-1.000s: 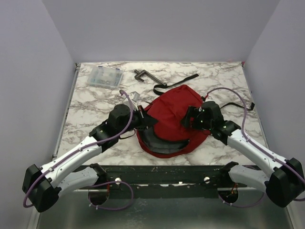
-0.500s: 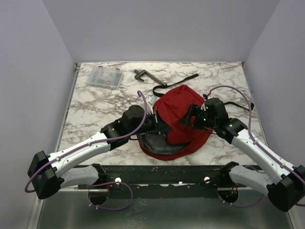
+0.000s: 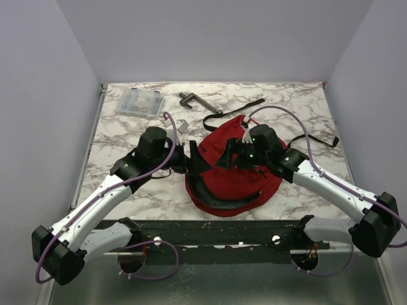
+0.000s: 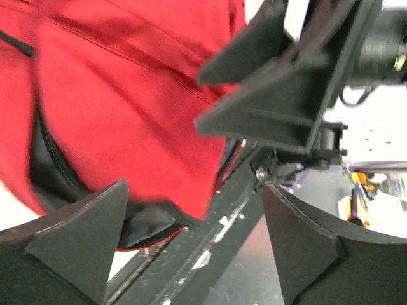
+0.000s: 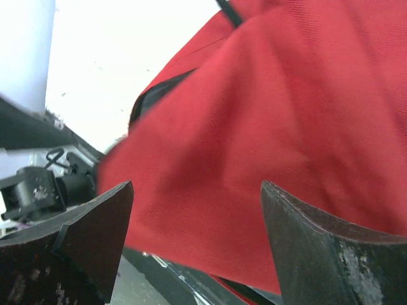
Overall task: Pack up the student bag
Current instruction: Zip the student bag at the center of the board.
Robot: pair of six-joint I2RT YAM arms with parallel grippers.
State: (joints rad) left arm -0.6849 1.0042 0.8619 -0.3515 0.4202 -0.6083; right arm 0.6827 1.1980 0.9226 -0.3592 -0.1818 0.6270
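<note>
Red woven fabric, soft and crumpled: the student bag (image 3: 238, 171) lies slumped mid-table on the marble-pattern table (image 3: 121, 136), between the two arms. It has a rounded lump shape, a dark lining and black zip edge (image 3: 213, 194) curving along its near-left side, and black webbing straps (image 3: 234, 112) trailing off behind it. The left wrist view shows the fine weave of the bag (image 4: 127, 95), a stitched seam and a black inner rim, somewhat blurred. In the right wrist view the bag (image 5: 292, 121) fills the frame with smooth red folds.

The left gripper (image 3: 196, 159) has matte black wedge fingers (image 4: 76, 241) spread wide, pinching nothing, just beside the bag's left edge. The right gripper (image 3: 227, 155) hangs over the bag's top. Its scuffed black fingers (image 5: 318, 254) are also spread, with cloth beyond them and no grip seen.

At the far left are a clear ribbed plastic case (image 3: 140, 102), any print too small to read, and a dark metal L-shaped tool (image 3: 194, 101).

Against half a second ago, the left gripper has backed out leftwards from the bag's mouth, the right has swung from the bag's right side to over its middle, and the bag has sagged flatter.
</note>
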